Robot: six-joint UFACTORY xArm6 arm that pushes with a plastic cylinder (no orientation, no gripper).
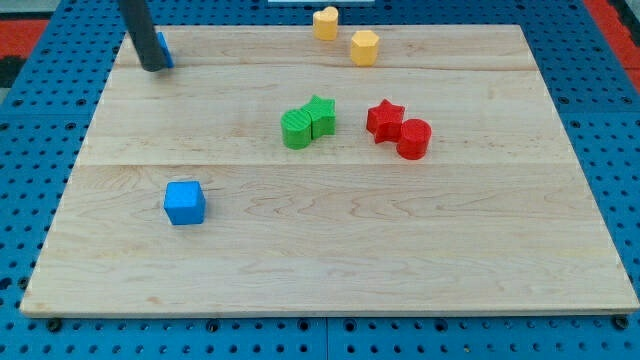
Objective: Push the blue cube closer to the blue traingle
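Blue cube (184,202) is the closest thing to the view's bottom, sitting alone on the wooden board (330,260) toward the view's left, nothing touching it. No writing, brands or labels that I can read anywhere, and no containers either, just the board lying on a blue pegboard table (610,110) full of holes.

Moving up to the middle of the board, there's a green pair: a rounded green block (297,130) pressed right against a green star (321,115). To the view's right of them, a red star (384,119) touches a red cylinder (413,139). Neither pair sits between the cube and the far left corner, so that stretch of board has nothing standing in it.

Farthest back, near the view's top, two yellow blocks sit near each other: one yellow block (326,22) at the board's edge and a yellow hexagon-ish block (364,47) just below and right of it.

Top left corner: my tip (153,68) is down on the board, and the rod covers most of a blue block (162,48) right behind it, presumably the blue triangle, shape can't really be made out. Well apart from the blue cube. No pincer on this arm, so no open or closed state to tell.
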